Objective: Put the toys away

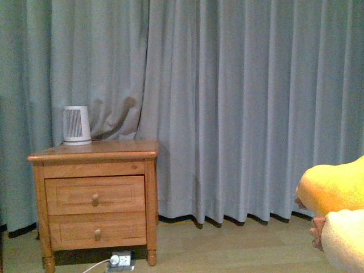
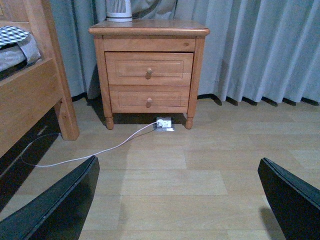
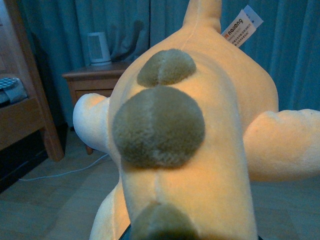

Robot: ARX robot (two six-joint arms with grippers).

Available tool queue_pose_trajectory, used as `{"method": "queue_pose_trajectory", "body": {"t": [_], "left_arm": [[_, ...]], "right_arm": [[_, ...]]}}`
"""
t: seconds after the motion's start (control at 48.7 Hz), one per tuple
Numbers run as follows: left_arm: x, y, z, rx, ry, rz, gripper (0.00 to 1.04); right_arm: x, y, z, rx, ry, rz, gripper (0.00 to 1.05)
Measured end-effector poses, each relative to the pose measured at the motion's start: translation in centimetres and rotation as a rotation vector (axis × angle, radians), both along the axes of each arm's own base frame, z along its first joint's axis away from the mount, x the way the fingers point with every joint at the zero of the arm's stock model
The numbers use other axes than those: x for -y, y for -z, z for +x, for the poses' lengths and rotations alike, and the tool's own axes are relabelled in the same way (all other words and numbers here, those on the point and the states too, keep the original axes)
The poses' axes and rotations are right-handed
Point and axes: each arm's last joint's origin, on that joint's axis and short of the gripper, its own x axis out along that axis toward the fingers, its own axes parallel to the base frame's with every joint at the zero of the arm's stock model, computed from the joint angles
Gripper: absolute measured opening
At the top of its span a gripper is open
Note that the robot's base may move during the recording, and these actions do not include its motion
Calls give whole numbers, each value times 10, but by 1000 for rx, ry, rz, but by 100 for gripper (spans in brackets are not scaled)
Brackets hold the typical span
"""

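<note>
One plush toy (image 1: pixel 334 190) shows at 4 o'clock in front view and fills the right wrist view, long axis running away from that camera, so right gripper is nearer, its fingers hidden, grip unclear; left gripper (image 2: pixel 177 165) spread wide, empty, facing nightstand (image 2: pixel 149 70).

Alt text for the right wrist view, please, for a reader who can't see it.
A soft orange-yellow plush animal with round grey-brown spots and a white sewn-in label fills the frame. Behind it stand a wooden nightstand and blue-grey curtains.
</note>
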Motion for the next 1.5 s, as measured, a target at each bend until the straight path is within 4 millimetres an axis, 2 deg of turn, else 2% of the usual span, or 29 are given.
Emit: {"method": "queue_pose_trajectory", "body": {"t": [1.498], "left_arm": [[0,0,0,-2,0,0,99]], "right_arm": [[0,0,0,0,3,0,7]]}}
